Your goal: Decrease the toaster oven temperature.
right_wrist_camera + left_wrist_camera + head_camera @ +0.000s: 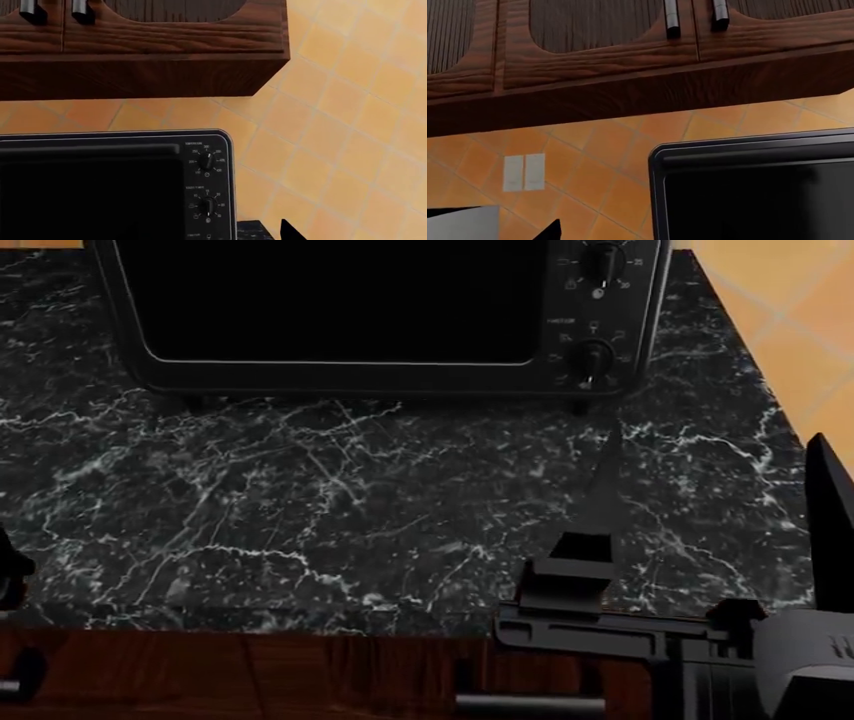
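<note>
Near the counter edge [334,540], right end effector [827,500] upright, grip state unclear, toaster oven [374,310] well apart.

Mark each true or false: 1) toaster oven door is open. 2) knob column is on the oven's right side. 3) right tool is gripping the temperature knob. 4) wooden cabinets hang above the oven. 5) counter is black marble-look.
1) False. The toaster oven door is shut.
2) True. The knobs, including the temperature knob, run down its right side.
3) False. Nothing touches the knob; the right arm sits at the near counter edge.
4) True. The cabinets are overhead.
5) True. The counter is black with white veins.
</note>
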`<state>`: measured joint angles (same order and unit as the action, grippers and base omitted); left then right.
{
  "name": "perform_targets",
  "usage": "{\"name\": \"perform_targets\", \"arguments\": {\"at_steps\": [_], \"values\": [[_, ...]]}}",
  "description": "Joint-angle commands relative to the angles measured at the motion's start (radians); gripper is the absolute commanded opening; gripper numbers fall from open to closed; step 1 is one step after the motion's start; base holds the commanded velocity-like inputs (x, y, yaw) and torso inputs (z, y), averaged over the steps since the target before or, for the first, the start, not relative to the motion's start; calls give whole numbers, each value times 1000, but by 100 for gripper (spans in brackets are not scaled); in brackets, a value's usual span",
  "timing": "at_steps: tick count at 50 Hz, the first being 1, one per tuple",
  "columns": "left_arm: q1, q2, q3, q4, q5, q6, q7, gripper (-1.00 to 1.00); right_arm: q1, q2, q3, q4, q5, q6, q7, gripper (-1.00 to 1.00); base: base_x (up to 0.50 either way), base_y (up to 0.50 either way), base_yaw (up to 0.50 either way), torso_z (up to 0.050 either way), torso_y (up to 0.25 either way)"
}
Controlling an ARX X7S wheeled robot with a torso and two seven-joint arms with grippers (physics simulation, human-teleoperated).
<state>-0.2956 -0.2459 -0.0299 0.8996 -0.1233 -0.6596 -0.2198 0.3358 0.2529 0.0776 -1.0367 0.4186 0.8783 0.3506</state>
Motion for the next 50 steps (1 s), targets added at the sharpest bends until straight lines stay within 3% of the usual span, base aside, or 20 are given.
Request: {"name": "perform_targets", "arguments": {"at_steps": [1, 42, 50], "values": [[-5, -5, 8, 6, -3, -9, -10, 100, -14, 30, 2, 6, 48, -30, 34, 100, 297, 0, 0, 0, 0], [-7, -20, 12, 20, -24, -18, -37, 100, -53, 94, -9, 9, 115, -93, 100, 100, 298, 0, 0, 0, 0], [-5, -23, 4, 25, -35, -16, -39, 100, -52, 160, -30, -7, 178, -111, 180, 100, 252, 0, 0, 0, 0]]}}
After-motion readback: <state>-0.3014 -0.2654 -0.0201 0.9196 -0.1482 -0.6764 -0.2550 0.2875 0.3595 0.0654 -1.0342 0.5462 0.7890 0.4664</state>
